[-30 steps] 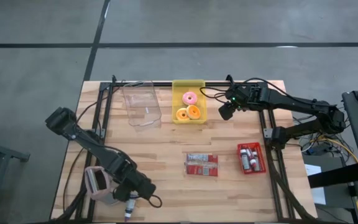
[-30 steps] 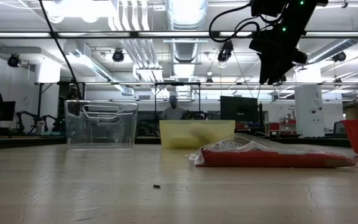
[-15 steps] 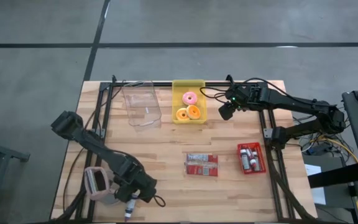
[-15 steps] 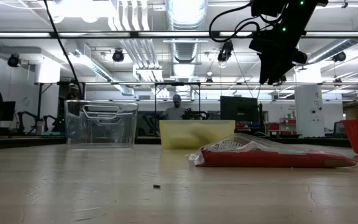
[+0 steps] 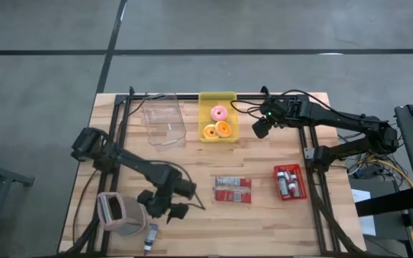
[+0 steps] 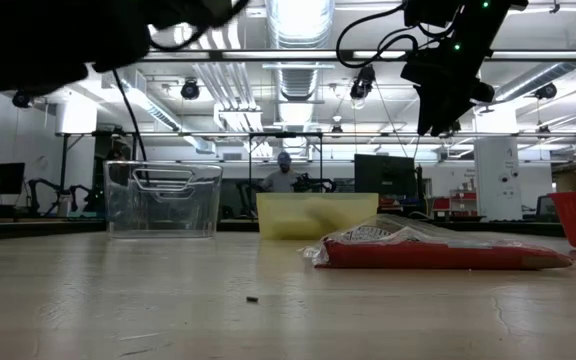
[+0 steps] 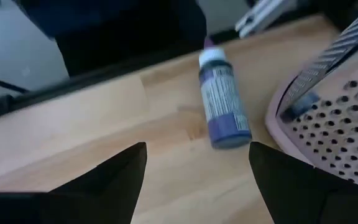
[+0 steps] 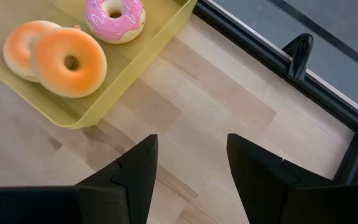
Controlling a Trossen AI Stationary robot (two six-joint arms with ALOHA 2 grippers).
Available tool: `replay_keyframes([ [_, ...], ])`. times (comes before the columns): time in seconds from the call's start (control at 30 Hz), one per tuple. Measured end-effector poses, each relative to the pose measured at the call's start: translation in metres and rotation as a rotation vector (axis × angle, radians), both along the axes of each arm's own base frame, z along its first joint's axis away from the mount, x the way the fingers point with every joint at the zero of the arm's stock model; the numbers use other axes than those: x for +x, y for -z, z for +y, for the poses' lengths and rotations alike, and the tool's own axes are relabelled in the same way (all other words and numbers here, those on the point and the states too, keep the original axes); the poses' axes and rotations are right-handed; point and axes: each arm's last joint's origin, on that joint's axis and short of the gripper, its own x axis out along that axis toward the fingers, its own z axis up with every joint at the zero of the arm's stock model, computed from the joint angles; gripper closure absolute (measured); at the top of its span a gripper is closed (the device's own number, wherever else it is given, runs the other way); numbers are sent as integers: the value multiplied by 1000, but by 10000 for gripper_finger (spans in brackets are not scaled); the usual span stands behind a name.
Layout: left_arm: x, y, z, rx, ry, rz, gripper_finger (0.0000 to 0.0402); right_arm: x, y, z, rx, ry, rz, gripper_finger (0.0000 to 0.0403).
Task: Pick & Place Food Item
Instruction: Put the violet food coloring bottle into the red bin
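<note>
We see our left gripper (image 5: 169,206) with fingers spread, empty, above the worktop (image 5: 192,179) near a small bottle (image 7: 222,102). Our right gripper (image 5: 260,127), fingers spread, hovers beside the yellow tray (image 5: 229,115) holding three donuts (image 8: 67,61).

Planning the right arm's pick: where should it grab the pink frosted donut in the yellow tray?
Grip the pink donut across its ring from straight above. It lies flat at the yellow tray's far end, apart from the two orange donuts, and the tray's walls block a side approach. The right end effector, open, hovers just beside the tray.
</note>
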Motion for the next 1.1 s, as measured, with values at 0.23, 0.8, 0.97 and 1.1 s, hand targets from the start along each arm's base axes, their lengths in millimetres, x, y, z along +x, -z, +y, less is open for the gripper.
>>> replay_keyframes([
  [0.23, -6, 24, 22, -60, 11, -5, 113, 0, 0, 0, 0, 0, 0, 213],
  [0.8, -20, 50, 29, -159, 32, -64, 113, 0, 0, 0, 0, 0, 0, 213],
  [0.97, -23, 56, 28, -217, 37, -83, 113, 0, 0, 0, 0, 0, 0, 213],
  [1.1, -27, 65, 29, -256, 31, -117, 113, 0, 0, 0, 0, 0, 0, 213],
])
